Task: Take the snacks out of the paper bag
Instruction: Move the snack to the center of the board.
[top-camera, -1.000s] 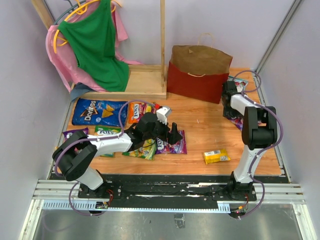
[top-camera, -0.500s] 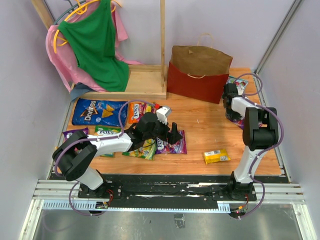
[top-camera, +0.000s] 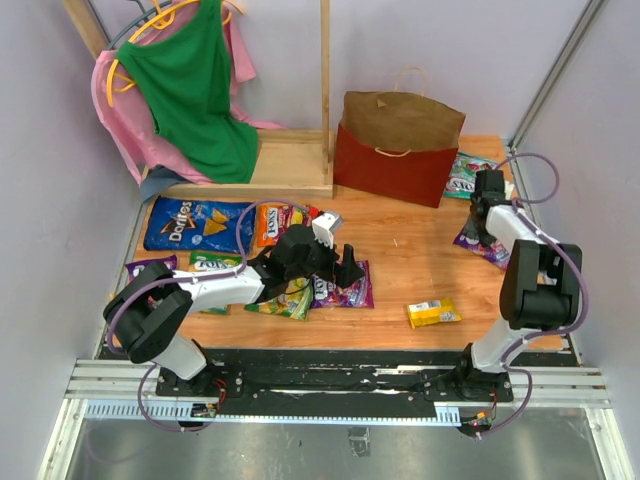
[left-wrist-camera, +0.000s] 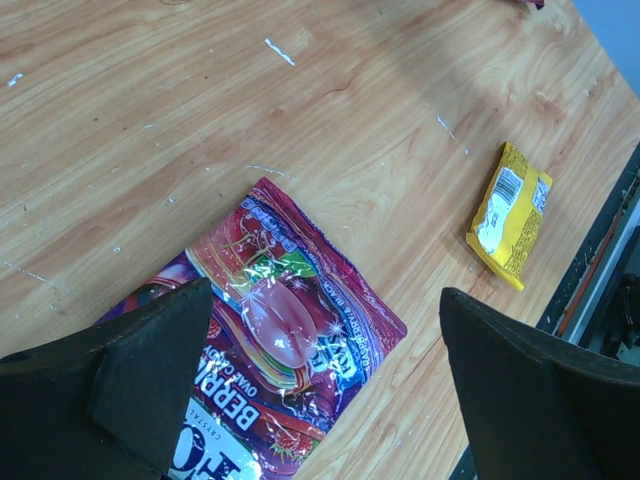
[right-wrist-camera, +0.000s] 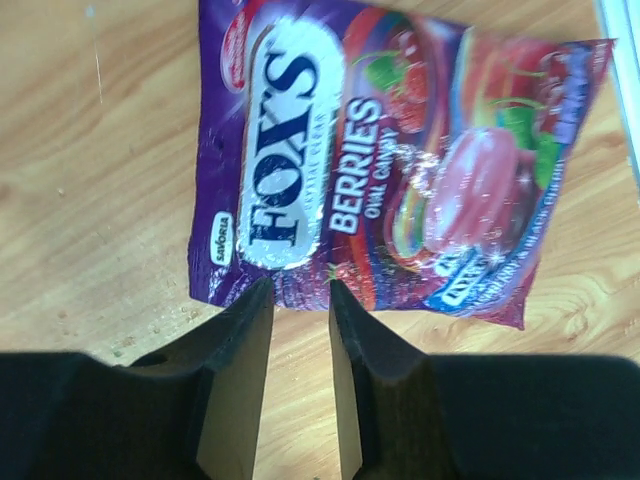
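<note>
The dark red paper bag (top-camera: 398, 150) stands at the back of the table with its brown top open. My left gripper (top-camera: 343, 264) is open and empty, hovering over a purple Fox's candy packet (left-wrist-camera: 285, 320) that lies flat on the wood. In the left wrist view the left gripper (left-wrist-camera: 325, 300) has its jaws wide apart. My right gripper (top-camera: 487, 198) is right of the bag, between a teal packet (top-camera: 466, 176) and another purple packet (top-camera: 482, 246). In the right wrist view the right gripper (right-wrist-camera: 298, 290) shows only a narrow gap, holds nothing, and sits just short of that purple packet (right-wrist-camera: 400, 160).
A blue Doritos bag (top-camera: 195, 225), an orange packet (top-camera: 275, 225), a teal packet (top-camera: 215, 262) and a yellow-green packet (top-camera: 285, 302) lie at the left. A small yellow box (top-camera: 433, 313) lies near the front, also in the left wrist view (left-wrist-camera: 510, 225). Clothes (top-camera: 190, 90) hang on a wooden rack at the back left.
My right arm has swung to the right, away from the bag's side, so the teal and purple packets on the right now show more. The left arm has not moved.
</note>
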